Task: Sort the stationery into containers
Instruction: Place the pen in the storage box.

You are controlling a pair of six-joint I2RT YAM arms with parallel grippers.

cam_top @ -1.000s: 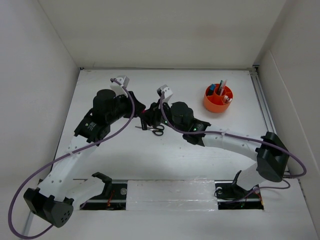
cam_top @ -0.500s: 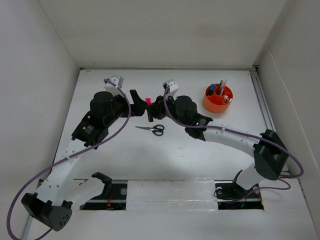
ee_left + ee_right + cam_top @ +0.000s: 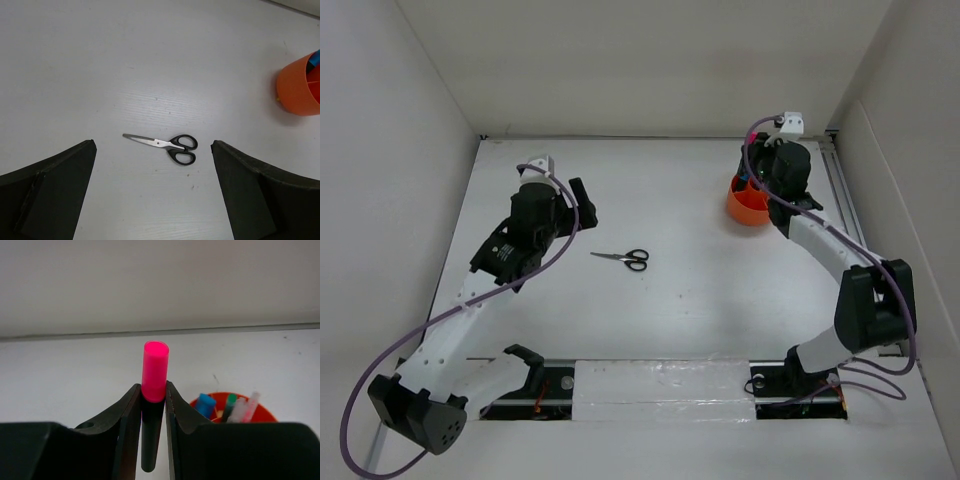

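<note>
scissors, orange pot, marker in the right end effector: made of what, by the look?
scissors: bright, reflective blades, likely steel; matte black handles, probably plastic.
orange pot: uniform opaque colour, smooth wall, looks like moulded plastic.
pink-capped marker: vivid, slightly translucent-looking pink cap on a smooth black barrel, likely plastic too.
</note>
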